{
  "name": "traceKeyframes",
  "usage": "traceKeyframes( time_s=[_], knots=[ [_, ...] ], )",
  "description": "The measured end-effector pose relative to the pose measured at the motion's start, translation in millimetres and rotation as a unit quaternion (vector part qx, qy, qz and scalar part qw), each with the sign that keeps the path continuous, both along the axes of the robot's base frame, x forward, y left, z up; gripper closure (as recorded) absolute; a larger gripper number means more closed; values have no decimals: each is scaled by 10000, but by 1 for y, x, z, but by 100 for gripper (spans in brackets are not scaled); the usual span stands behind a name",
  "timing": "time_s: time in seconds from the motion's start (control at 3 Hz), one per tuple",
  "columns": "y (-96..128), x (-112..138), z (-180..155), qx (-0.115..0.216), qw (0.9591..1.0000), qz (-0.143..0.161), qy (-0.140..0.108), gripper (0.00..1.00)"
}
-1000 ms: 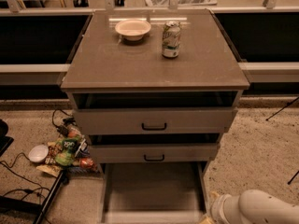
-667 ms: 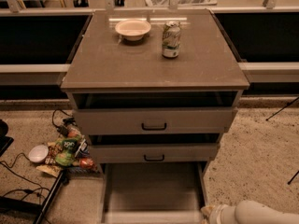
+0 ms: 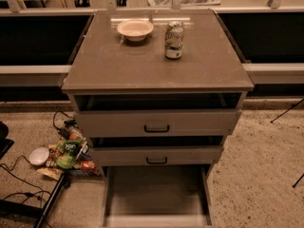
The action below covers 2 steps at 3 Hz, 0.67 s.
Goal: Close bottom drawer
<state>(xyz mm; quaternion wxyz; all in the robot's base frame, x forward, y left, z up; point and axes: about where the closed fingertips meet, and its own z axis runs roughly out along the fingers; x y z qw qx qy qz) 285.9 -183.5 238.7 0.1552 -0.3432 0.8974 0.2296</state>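
The bottom drawer point(image 3: 156, 194) of the grey-brown cabinet point(image 3: 156, 61) is pulled far out toward me. Its plain tray is empty, and its low front edge lies at the bottom of the camera view; its handle is out of view. Above it the middle drawer point(image 3: 156, 155) and the top drawer point(image 3: 156, 122) are each open a little, each with a black bar handle. My gripper and arm are not in the camera view.
A beige bowl point(image 3: 135, 29) and a drink can point(image 3: 174, 40) stand on the cabinet top. On the floor at the left lie snack bags point(image 3: 69, 151), a small white bowl point(image 3: 38, 156) and black cables. A black stand leg point(image 3: 287, 110) crosses the floor at the right.
My pale arm, seen at the lower right beside the bottom drawer, moved down past the bottom edge and has now left the view. The drawers have not moved.
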Motion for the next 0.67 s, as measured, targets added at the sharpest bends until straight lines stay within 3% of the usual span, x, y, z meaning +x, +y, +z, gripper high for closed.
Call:
traceKeyframes(
  time_s=[0.33,0.67],
  knots=[
    [5,-15,-25,455,9982,-304,247,100],
    [7,-15,-24,433,9984,-268,242,100]
  ],
)
